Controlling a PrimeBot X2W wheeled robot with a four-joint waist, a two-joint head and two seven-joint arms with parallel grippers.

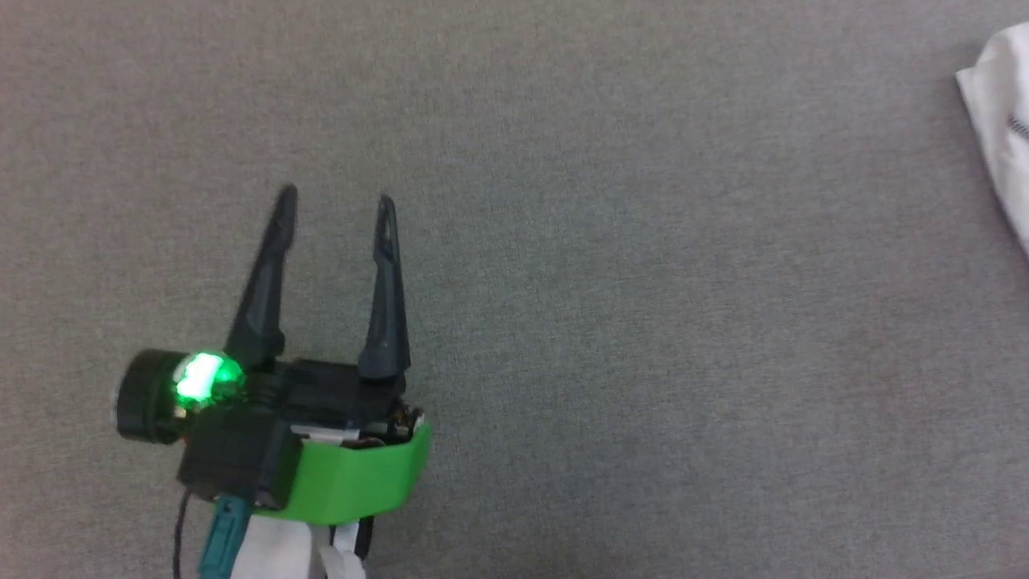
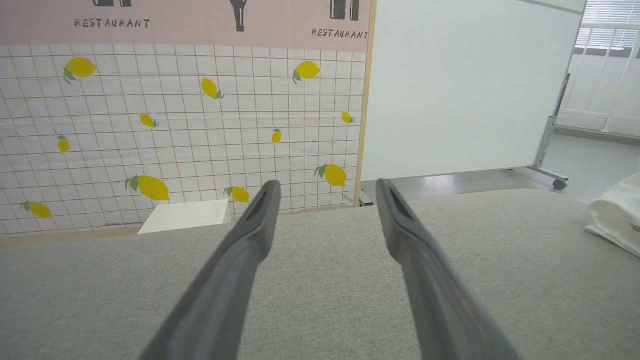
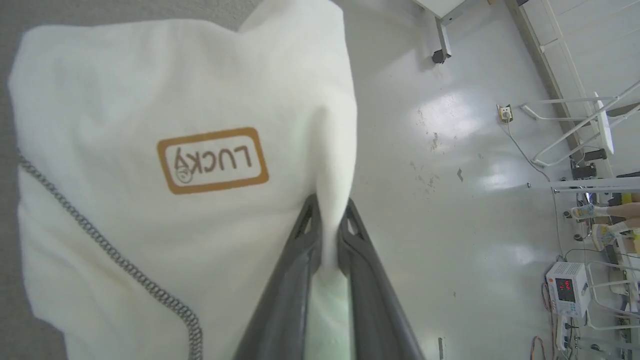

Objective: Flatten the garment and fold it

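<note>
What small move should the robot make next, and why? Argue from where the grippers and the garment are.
Probably the right gripper, shut on a fold of the garment, should open and let it go on the grey surface. The garment lies bunched at that surface's far right, and the open left gripper hovers apart from it.

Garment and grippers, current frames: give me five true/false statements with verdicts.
1. The right gripper is shut on a fold of the white garment. True.
2. The left gripper also grips it. False: it is open and empty above the grey fabric surface.
3. The garment's brown-framed label reads LUCKY. True.
4. In the head view the garment lies at the centre. False: it shows at the right edge.
5. The wall panel in the left wrist view is printed with strawberries. False: it is printed with lemons.
</note>
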